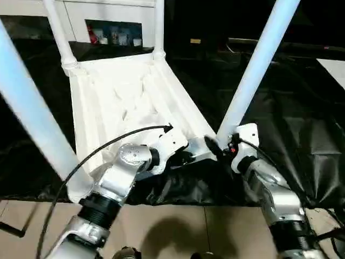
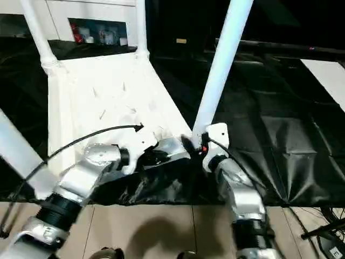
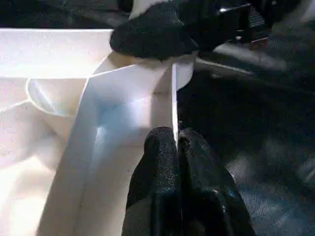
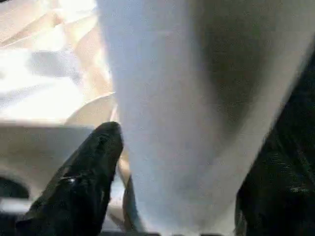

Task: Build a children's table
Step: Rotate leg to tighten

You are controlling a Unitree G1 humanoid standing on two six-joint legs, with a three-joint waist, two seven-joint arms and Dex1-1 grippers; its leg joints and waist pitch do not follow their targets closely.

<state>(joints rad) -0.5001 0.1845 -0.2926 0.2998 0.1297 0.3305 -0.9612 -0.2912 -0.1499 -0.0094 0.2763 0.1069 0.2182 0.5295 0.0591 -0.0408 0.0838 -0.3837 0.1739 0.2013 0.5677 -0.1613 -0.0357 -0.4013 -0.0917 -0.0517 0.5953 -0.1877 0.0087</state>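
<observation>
**White plastic table, upside down on black sheeting**

The table top (image 1: 124, 102) is laid underside up on a crinkled black plastic sheet (image 1: 302, 135). It is rectangular and of smooth white plastic, with raised ribs crossing the recessed underside and a thin upright rim along the edges. Four legs are seen standing in the round corner sockets: two far legs (image 1: 60, 38) (image 1: 158, 27) and two near legs (image 1: 27, 108) (image 1: 259, 65). Each leg is a long, smooth, tapered white tube.

The left gripper (image 3: 176, 142) is set at the near rim of the top, its two black, matte, rounded fingers pressed together on the thin plastic edge. The right gripper (image 4: 162, 147) is placed at the base of the near right leg; one black finger (image 4: 86, 167) is seen beside the tube, and the jaws are spread around it.

Silver forearms (image 1: 116, 183) and a black cable (image 1: 86, 156) are noted in the foreground, over a beige floor (image 1: 178, 226).
</observation>
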